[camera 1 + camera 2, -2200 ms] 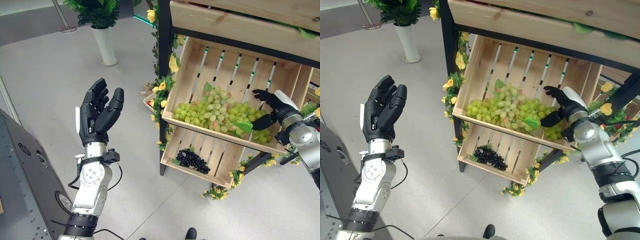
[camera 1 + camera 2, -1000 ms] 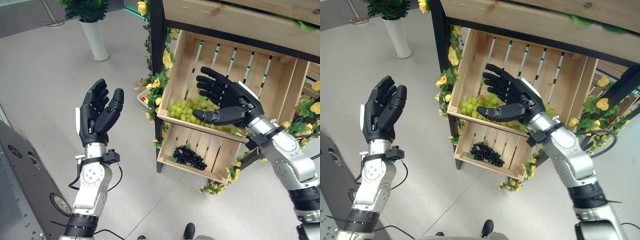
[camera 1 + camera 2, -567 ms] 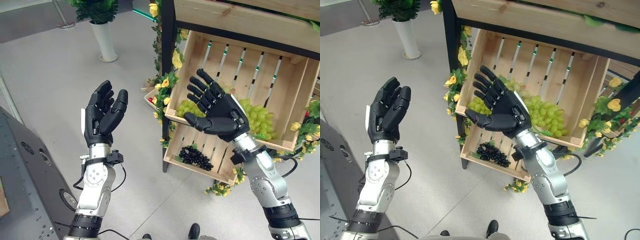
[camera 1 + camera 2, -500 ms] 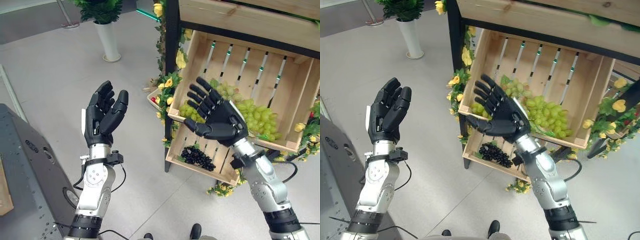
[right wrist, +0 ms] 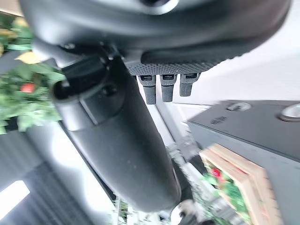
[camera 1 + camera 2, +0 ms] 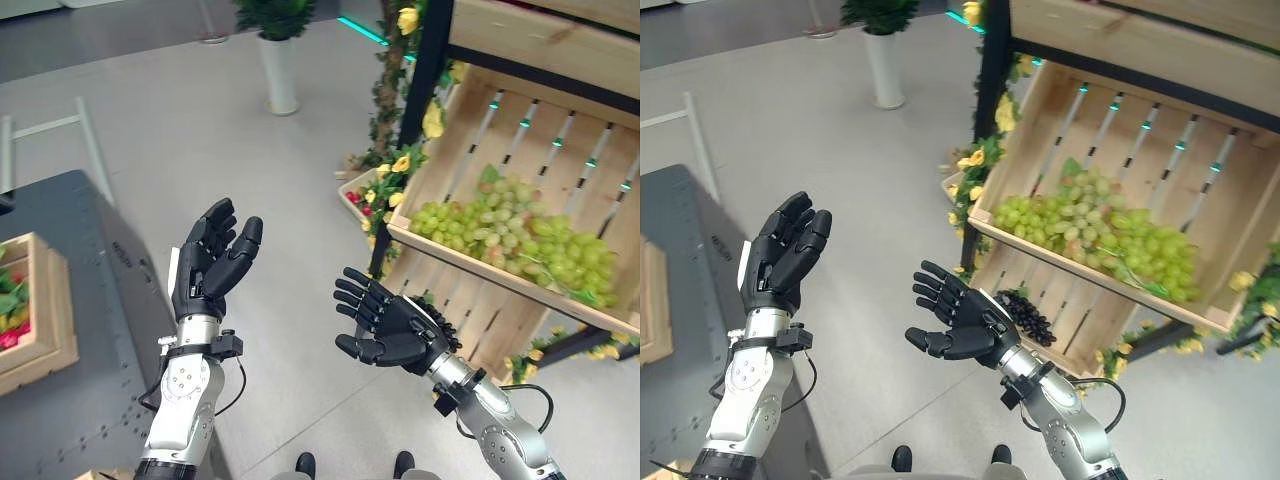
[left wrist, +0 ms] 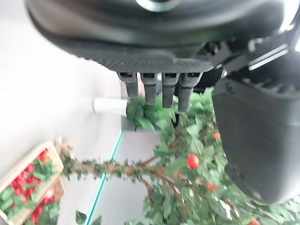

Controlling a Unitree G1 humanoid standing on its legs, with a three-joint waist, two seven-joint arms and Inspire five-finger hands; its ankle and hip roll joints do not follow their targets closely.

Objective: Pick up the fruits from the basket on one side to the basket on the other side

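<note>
No words, numbers or labels can be read anywhere here. The wooden crate (image 6: pixel 560 190) and the grey table (image 6: pixel 90 330) bear no legible print, and no signs stand about.

Green grapes (image 6: pixel 1095 235): loose heap of pale green bunches with a few leaves, lying along the low front edge of the upper crate.
Upper crate (image 6: pixel 1200 185): slatted light wood, tilted forward on a dark-framed shelf, open face up.
Dark grapes (image 6: pixel 1025 316): small black bunch, lying in the lower crate.
Lower crate (image 6: pixel 1055 345): same slatted wood, tilted, directly beneath the upper crate.
Side crate (image 6: pixel 40 330): wooden, on the dark counter, holding red fruit and green leaves.
</note>
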